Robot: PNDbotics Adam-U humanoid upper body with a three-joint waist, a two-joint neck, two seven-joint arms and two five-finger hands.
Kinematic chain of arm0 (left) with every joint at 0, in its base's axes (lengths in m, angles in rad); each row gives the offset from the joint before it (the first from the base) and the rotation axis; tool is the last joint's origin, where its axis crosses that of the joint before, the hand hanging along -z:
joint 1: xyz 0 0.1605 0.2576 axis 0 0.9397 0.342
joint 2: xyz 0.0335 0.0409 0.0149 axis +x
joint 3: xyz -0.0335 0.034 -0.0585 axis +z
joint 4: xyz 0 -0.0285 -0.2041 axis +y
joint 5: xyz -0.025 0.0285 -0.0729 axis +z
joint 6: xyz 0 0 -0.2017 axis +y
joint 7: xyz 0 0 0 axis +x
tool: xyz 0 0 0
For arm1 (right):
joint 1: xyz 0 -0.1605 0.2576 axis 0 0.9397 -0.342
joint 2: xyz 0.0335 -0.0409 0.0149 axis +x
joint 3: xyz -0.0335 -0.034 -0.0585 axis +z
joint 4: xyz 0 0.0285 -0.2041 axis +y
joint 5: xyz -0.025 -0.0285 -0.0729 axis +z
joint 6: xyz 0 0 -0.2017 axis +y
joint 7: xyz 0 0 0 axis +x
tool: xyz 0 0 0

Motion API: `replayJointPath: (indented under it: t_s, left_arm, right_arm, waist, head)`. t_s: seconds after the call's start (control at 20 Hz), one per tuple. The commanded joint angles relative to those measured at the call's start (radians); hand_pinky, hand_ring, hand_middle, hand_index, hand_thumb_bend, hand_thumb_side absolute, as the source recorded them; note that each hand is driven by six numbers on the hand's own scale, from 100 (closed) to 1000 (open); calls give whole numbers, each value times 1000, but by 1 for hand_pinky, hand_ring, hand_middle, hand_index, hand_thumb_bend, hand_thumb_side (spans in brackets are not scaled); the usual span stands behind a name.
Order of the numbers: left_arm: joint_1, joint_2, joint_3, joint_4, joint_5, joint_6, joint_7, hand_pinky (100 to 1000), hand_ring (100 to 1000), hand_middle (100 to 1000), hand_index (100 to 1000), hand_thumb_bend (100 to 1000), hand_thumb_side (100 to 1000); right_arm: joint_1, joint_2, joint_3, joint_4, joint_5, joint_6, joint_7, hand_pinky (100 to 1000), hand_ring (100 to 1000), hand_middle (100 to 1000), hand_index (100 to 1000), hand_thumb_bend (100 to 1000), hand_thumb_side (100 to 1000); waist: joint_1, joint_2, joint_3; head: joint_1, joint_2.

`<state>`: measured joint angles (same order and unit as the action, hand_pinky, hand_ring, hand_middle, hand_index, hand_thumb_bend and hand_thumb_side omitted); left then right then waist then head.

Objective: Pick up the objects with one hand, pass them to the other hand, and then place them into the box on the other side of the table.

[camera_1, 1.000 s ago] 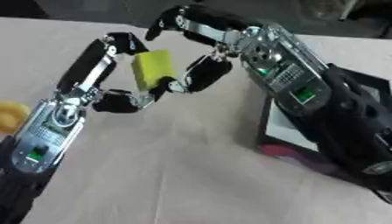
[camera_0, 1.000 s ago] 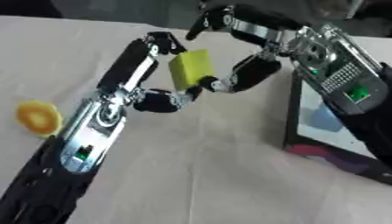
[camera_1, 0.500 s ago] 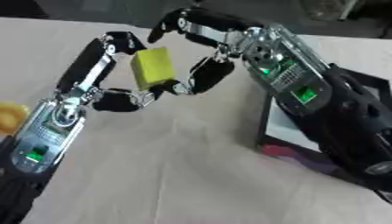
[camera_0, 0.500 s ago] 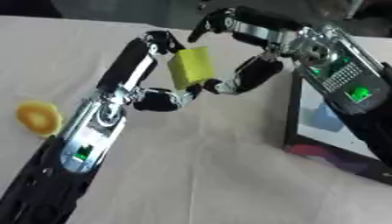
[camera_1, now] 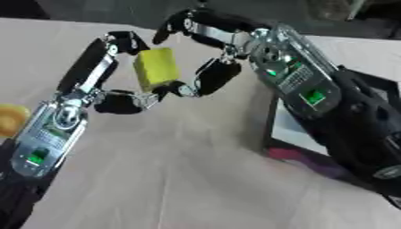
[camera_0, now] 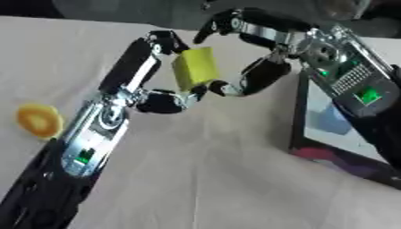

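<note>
A yellow block (camera_0: 194, 68) hangs above the table's middle, pinched by my left hand (camera_0: 162, 101) between a finger on its upper left corner and the thumb under its lower edge. My right hand (camera_0: 265, 74) comes in from the right and arches around the same block. Its thumb tip touches the block's lower right corner, and its fingers (camera_0: 227, 21) curve over the top with a gap above the block. The black box (camera_0: 296, 134) stands at the table's right side, partly behind my right forearm.
An orange-yellow round object (camera_0: 39, 120) lies on the pale tablecloth at the left edge. Inside the box I see something pale blue (camera_0: 329, 120) and on its outer side something pink (camera_0: 322, 155). The cloth in front of the hands is bare.
</note>
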<state>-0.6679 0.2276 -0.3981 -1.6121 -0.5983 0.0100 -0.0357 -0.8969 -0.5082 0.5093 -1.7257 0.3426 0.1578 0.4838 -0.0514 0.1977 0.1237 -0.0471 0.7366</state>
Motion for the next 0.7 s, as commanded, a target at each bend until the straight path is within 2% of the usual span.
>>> replayJointPath:
  t_s: [0.05,0.7]
  left_arm:
    - [-16,3,-2,-29,10,-12,3,715,673,567,473,100,178]
    - [-15,-1,-5,-32,34,-33,12,714,670,565,472,100,192]
  right_arm:
    - [-14,-21,-10,-4,-5,-3,-5,912,929,820,822,366,136]
    - [-10,-19,-8,0,-10,-4,-23,910,921,810,811,340,113]
  waist:
    - [1,-27,1]
    - [3,-25,4]
  head:
    - [-2,-7]
    - [-5,-7]
